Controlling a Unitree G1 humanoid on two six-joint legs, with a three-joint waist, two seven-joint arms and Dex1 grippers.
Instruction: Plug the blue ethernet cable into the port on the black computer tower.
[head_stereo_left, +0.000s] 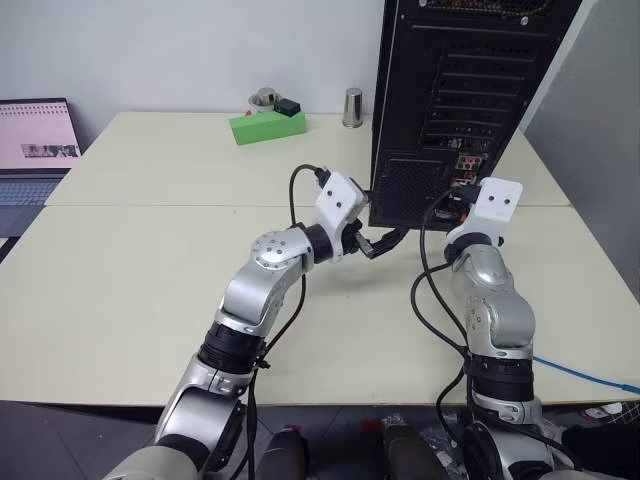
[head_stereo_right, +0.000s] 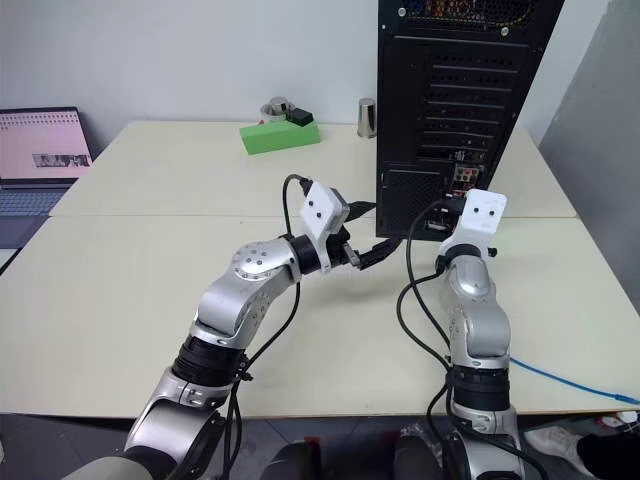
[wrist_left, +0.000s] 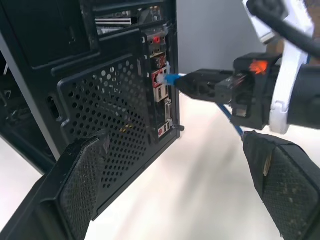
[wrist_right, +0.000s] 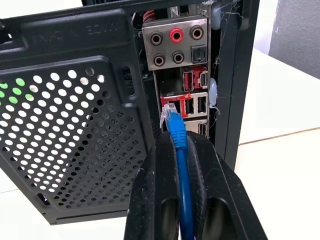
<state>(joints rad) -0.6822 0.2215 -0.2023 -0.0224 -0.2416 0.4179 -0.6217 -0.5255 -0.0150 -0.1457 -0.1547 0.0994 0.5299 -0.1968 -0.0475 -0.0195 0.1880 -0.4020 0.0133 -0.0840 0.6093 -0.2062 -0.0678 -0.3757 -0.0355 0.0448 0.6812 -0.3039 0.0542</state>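
Note:
The black computer tower (head_stereo_left: 450, 100) stands upright at the table's back right, its rear panel facing me. My right gripper (wrist_right: 178, 142) is shut on the blue ethernet cable (wrist_right: 182, 175), close behind its clear plug (wrist_right: 169, 115). The plug's tip is at the mouth of a red-framed port (wrist_left: 159, 78) in the connector panel, below the round audio jacks (wrist_right: 176, 46). I cannot tell whether it has gone in. My left gripper (head_stereo_left: 385, 240) stands open and empty beside the mesh grille (wrist_left: 115, 115), just left of the right gripper (head_stereo_left: 458, 196). The cable's slack trails off the table's right edge (head_stereo_left: 585, 372).
A green box (head_stereo_left: 267, 127) with small items on top and a metal cup (head_stereo_left: 352, 107) sit at the back of the cream table (head_stereo_left: 150, 290). An open laptop (head_stereo_left: 38, 150) stands at far left. Black robot cables (head_stereo_left: 425, 290) loop between my arms.

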